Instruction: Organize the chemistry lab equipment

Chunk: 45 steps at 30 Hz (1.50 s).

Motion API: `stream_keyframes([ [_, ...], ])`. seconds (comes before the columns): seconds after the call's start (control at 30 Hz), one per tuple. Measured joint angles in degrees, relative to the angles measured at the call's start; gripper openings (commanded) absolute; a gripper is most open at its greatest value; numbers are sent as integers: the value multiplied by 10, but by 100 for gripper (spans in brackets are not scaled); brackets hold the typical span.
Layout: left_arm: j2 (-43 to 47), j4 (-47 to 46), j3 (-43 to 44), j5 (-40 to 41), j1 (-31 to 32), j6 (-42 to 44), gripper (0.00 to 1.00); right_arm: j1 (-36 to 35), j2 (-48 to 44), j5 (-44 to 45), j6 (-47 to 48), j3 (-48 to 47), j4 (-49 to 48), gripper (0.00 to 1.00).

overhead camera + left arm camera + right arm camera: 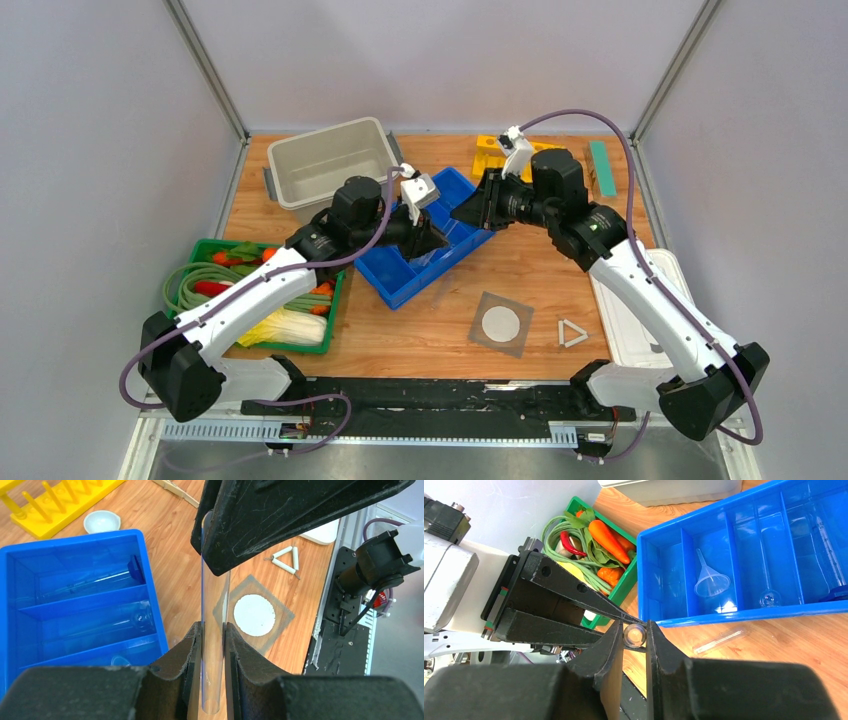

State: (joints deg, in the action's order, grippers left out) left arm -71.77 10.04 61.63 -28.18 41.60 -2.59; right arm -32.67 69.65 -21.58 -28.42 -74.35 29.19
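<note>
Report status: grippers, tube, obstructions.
Status: left gripper and right gripper both shut on clear tube, held airborne by blue tray. Loose second tube on table beside tray.

Setting: robotics test cell dressed as a chemistry bench, not a working lab. Evidence: wooden tabletop (440,320) boxed in left, right and far by plain pale panels (440,60) on aluminium posts (205,65). Left arm (250,300) and right arm (650,300) bolted to a black rail (430,400) at the near edge, purple cables (600,118) looped over them. Lab-type props: blue divided tray (395,285) with a clear funnel (711,582) in one compartment, clear tube (214,605) held between the arms, grey mesh with white disc (502,323), white triangle (572,333), yellow peg rack (490,155) far. Non-lab props alongside: green crate (290,349) of vegetables at left, grey tub (330,165) far left.
</note>
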Motion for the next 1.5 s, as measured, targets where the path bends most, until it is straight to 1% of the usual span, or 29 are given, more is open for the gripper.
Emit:
stream_keyframes([
  [0.03, -1, 1, 1, 2, 0, 0, 29, 0, -1, 1, 0, 1, -1, 17],
  [0.07, -3, 5, 3, 4, 0, 0, 38, 0, -1, 3, 0, 2, -2, 17],
  [0.1, -6, 10, 8, 7, 0, 0, 52, 0, -1, 6, 1, 3, -3, 17],
  [0.13, -9, 17, 14, 11, 1, 0, 70, 0, -1, 12, 3, 4, -3, 17],
  [0.17, -13, 26, 20, 14, 0, 2, 75, 0, -2, 21, 7, 4, -3, 17],
  [0.3, -18, 66, 38, 20, 0, 4, 76, 1, -4, 94, 35, 3, -3, 19],
  [0.47, -14, 107, 54, 35, 0, 14, 77, 7, 0, 241, 103, -15, -4, 19],
  [0.53, 0, 133, 54, 54, 0, 23, 77, 17, 10, 294, 131, -31, -10, 20],
  [0.67, 50, 183, 54, 102, 0, 40, 77, 62, 51, 381, 179, -63, -40, 20],
  [0.77, 113, 195, 43, 158, 0, 44, 77, 110, 90, 413, 200, -75, -59, 19],
  [0.9, 201, 189, -5, 238, 0, 47, 77, 162, 145, 437, 221, -80, -95, 20],
  [1.03, 256, 173, -69, 306, 0, 49, 77, 196, 186, 440, 235, -80, -141, 20],
  [1.23, 267, 171, -84, 372, 0, 49, 76, 224, 234, 424, 239, -101, -176, 20],
  [1.5, 268, 169, -84, 390, 0, 51, 75, 239, 286, 386, 237, -128, -206, 21],
])
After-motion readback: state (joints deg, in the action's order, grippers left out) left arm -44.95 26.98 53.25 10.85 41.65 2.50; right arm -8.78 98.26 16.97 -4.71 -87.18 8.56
